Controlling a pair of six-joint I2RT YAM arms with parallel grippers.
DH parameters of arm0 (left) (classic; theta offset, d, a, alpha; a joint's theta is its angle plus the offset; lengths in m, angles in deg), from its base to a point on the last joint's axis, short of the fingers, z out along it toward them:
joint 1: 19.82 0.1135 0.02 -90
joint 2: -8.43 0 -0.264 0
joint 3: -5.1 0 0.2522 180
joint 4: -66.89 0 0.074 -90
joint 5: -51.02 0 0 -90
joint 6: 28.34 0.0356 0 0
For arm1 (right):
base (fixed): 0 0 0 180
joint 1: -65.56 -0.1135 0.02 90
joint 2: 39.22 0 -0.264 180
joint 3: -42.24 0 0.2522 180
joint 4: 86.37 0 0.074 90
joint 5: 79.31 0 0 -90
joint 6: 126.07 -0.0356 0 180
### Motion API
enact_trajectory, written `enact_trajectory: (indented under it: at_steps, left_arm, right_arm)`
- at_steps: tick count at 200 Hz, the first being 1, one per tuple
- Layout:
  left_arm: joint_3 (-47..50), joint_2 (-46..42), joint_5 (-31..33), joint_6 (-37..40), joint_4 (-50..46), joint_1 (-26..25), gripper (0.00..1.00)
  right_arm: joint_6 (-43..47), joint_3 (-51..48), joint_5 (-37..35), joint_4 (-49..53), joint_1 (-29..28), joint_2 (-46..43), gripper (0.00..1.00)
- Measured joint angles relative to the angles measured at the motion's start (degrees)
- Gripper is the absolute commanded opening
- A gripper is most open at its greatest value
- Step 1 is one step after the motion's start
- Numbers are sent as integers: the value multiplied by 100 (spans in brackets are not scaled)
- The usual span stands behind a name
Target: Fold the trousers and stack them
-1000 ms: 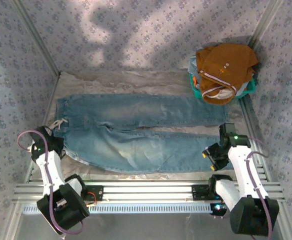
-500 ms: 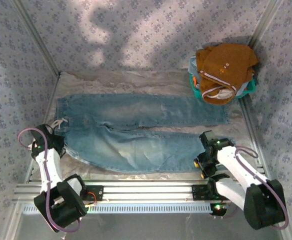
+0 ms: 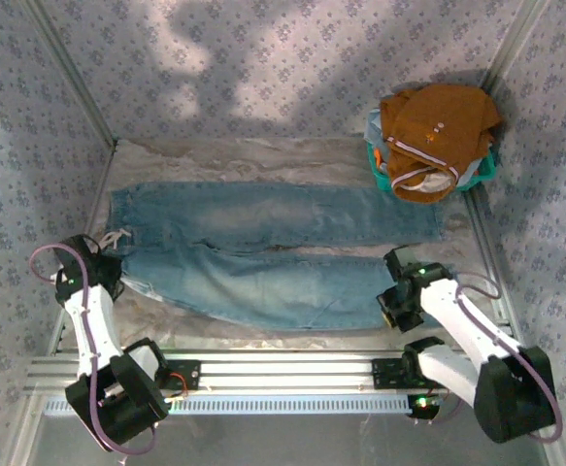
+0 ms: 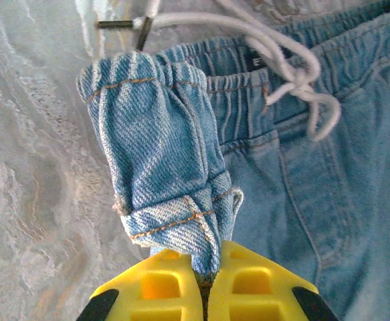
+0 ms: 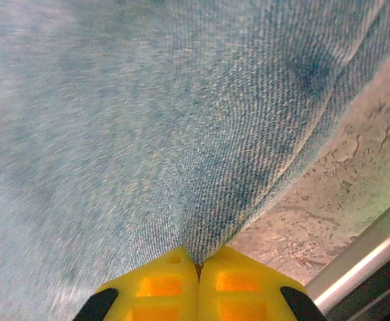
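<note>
The trousers (image 3: 263,252), faded light blue jeans, lie spread across the table with the waist at the left and both legs running right. My left gripper (image 3: 108,282) is shut on the near waistband corner, which bunches up in a folded lump (image 4: 161,154) between the yellow jaws; the white drawstring (image 4: 281,60) trails beside it. My right gripper (image 3: 391,303) is shut on the near leg's near side edge, short of the hem, a pinched ridge of denim (image 5: 201,200) running into its jaws (image 5: 198,264).
A teal basket (image 3: 477,173) at the back right holds an orange-brown garment (image 3: 433,131) with white striped trim. Patterned walls close in left, right and behind. A metal rail (image 3: 283,374) runs along the near edge.
My right arm swung left onto the near leg's near side edge and its gripper closed on the denim. The near edge of the trousers has been drawn back from the rail. My left gripper kept its hold.
</note>
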Motion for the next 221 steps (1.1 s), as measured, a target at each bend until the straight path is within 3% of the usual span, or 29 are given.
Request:
enact_trajectory:
  at_steps: [34, 72, 136, 221]
  left_arm:
    - [-664, 20, -271, -15, -168, -66, 0]
    - [-1840, 627, -282, -42, -225, -470, 0]
    - [-4651, 3206, 157, 157, -92, -1353, 0]
    - [-6828, 6111, 262, 809, -533, -1633, 0]
  right_arm:
    - [940, 1062, -267, 223, 450, -238, 0]
    - [2258, 2588, -326, -55, 981, 896, 0]
    - [4087, 5080, -413, -566, 1047, 3617, 0]
    - [5241, 7309, -463, -186, 1014, 6161, 0]
